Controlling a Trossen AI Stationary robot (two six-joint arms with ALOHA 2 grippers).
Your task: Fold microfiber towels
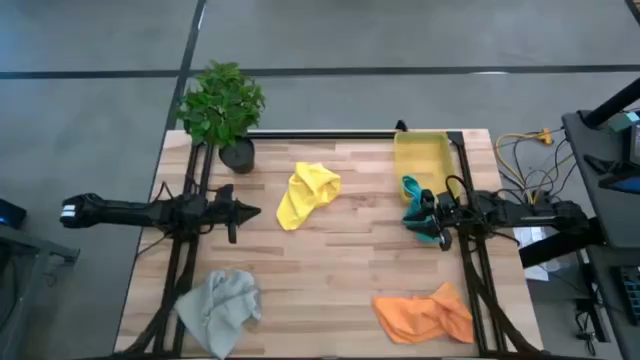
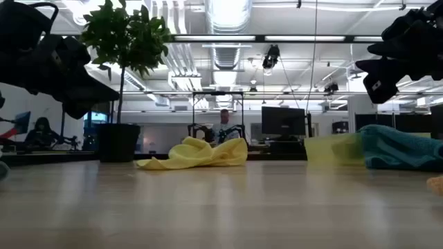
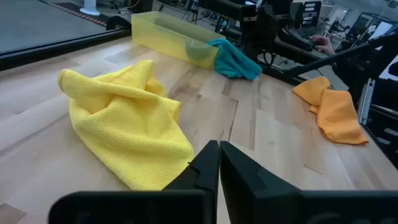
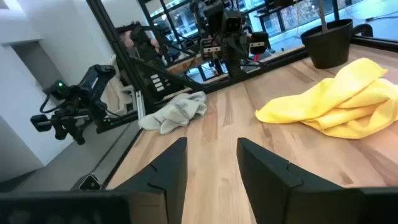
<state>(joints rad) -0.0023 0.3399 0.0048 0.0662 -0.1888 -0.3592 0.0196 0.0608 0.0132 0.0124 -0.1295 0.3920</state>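
Four crumpled microfiber cloths lie apart on the pale wooden surface (image 1: 340,260): the yellow towel (image 1: 306,193) near the middle, the teal towel (image 1: 413,207) draped against the rigid yellow plastic bin (image 1: 420,153), the orange towel (image 1: 425,314) and the light grey towel (image 1: 220,308) at the near edge. The left tool (image 1: 250,211) hovers clenched and empty beside the yellow towel. The right tool (image 1: 424,214) hangs over the teal towel, jaws parted, grasping nothing.

The high view looks straight down on the whole pale wooden slat table (image 1: 330,270). The low view looks level across it from table-top height. Both wrist views face each other across the crumpled yellow microfiber towel (image 3: 124,124), which they share.
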